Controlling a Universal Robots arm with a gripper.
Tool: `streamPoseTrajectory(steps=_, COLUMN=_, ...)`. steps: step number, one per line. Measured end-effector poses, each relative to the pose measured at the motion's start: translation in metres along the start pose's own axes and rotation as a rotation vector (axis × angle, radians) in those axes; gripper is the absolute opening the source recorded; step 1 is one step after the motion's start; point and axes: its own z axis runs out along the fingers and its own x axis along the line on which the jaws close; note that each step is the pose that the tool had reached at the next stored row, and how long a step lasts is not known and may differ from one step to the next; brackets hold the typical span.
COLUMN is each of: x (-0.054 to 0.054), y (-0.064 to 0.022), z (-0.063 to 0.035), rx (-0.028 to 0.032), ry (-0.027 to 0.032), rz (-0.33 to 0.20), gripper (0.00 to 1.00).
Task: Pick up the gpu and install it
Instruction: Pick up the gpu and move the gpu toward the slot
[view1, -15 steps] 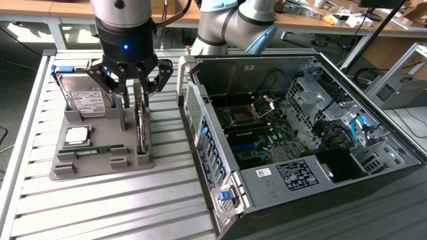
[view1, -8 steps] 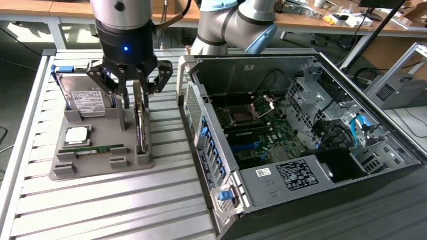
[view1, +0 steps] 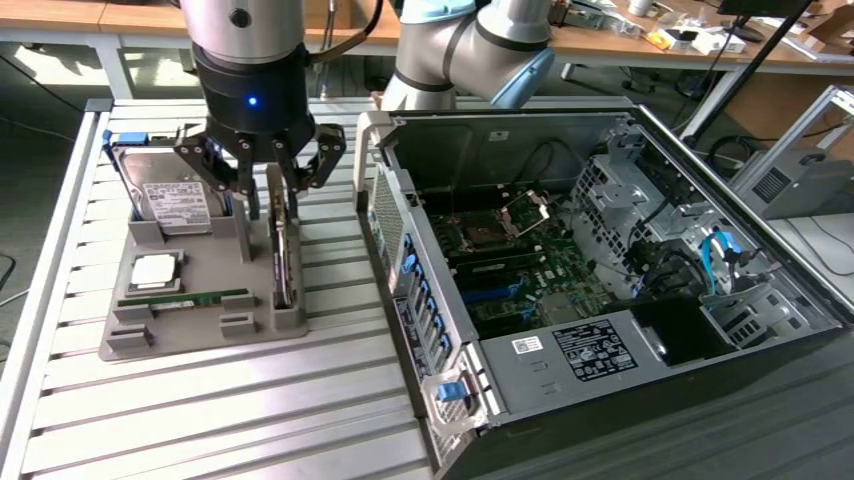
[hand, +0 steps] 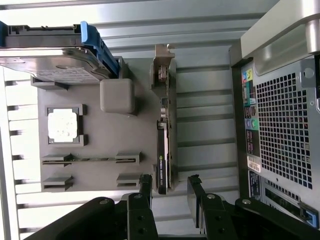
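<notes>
Gpu (view1: 282, 265) stands on edge in the grey holder tray (view1: 200, 340), along the side nearest the open computer case (view1: 534, 365), long axis running down that tray edge. Our gripper (view1: 271, 185) hangs above it, jaws spread wide and empty, one finger to each side of the card's line, so we judge it lies below and between them.

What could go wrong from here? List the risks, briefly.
1. The open gripper hangs over the gpu, a thin card standing on edge in the gray holder; an off-centre close might tilt it.
2. The hard drive and a gray post stand close beside; the gripper could clip them.
</notes>
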Motion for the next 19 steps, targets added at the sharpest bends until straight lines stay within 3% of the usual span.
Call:
streamPoseTrajectory(steps=12, x=-0.0003, y=0.0005, z=0.0043, rx=-0.0001, ry=-0.0002, rz=0.000, gripper=0.42)
streamPoseTrajectory(steps=19, x=0.0001, y=0.0078, z=0.0055, rx=0.0008, ry=-0.0001, rz=0.000, gripper=0.42)
